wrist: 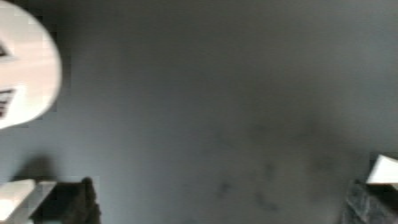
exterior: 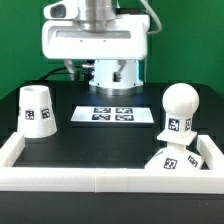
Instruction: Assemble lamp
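The cone-shaped shade (exterior: 38, 108) stands on the black table at the exterior view's left. The ball-topped bulb (exterior: 178, 110) stands upright at the right. The low sloped base (exterior: 183, 158) lies directly under it, by the right corner of the white wall. My gripper (exterior: 97, 60) hangs high at the back centre, far from all three parts. In the wrist view the gripper (wrist: 222, 195) is open and empty, one dark fingertip (wrist: 71, 200) at each side over bare dark table. A blurred white shape (wrist: 25, 60) at that view's edge cannot be identified.
The marker board (exterior: 113, 113) lies flat at the table's middle back. A low white wall (exterior: 90, 181) borders the table at the front and both sides. The arm's white body (exterior: 112, 74) stands behind the marker board.
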Controlling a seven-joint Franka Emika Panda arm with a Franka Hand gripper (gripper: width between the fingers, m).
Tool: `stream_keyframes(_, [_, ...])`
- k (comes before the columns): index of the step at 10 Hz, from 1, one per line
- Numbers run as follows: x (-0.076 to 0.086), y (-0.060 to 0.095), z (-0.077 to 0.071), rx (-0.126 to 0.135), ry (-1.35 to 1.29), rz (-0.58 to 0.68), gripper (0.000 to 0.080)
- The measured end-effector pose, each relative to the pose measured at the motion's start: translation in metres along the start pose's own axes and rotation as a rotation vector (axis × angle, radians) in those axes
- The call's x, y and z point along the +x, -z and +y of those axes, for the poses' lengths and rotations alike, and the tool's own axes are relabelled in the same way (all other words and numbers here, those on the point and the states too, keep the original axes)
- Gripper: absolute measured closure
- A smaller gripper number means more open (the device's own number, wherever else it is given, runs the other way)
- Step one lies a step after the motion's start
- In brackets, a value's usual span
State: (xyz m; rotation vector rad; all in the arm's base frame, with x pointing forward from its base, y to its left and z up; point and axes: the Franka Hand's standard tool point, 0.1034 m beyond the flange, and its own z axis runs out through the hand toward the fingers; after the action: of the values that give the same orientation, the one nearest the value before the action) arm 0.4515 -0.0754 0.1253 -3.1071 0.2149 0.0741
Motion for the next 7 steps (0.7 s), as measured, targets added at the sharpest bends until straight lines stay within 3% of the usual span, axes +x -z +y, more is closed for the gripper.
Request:
stream_keyframes(3, [-0.003, 0.002, 0.044, -0.004, -0.023, 0.001, 0.01])
stream_keyframes(5, [-0.005, 0.0, 0.051, -0.009, -0.018, -0.005, 0.01])
stream_keyframes(7, [-0.008, -0.001, 0.068, -0.011, 0.0, -0.005, 0.01])
